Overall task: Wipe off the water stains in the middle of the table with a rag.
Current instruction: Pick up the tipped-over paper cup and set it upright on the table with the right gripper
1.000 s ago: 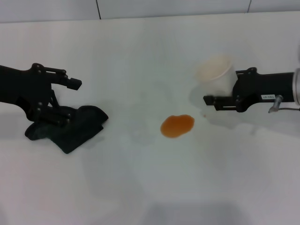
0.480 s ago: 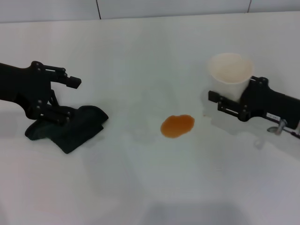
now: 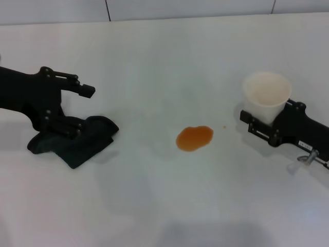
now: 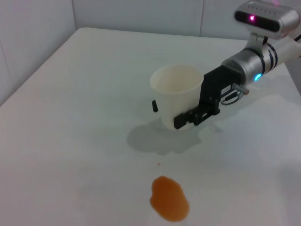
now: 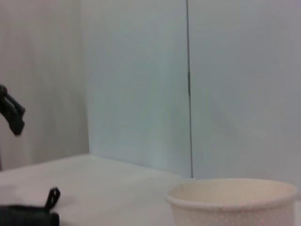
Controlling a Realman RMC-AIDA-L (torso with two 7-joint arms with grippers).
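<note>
The water stains are one orange-brown puddle (image 3: 194, 138) in the middle of the white table (image 3: 154, 206), also seen in the left wrist view as the same puddle (image 4: 169, 198). The dark rumpled rag (image 3: 82, 143) lies at the left. My left gripper (image 3: 82, 108) stands open over the rag's near end, both its fingers well above the cloth. At the right, my right gripper (image 3: 259, 121) is shut on a white paper cup (image 3: 266, 95), held upright, as the left wrist view also shows for the cup (image 4: 176, 96).
A tiny orange drop (image 3: 224, 126) lies between puddle and cup. A grey wall with a dark seam (image 3: 107, 10) runs behind the table's far edge. The right wrist view shows the cup's rim (image 5: 235, 195) close up.
The right gripper has carried the cup to the right and nearer, away from the puddle, and turned it upright. The left gripper has barely shifted over the rag.
</note>
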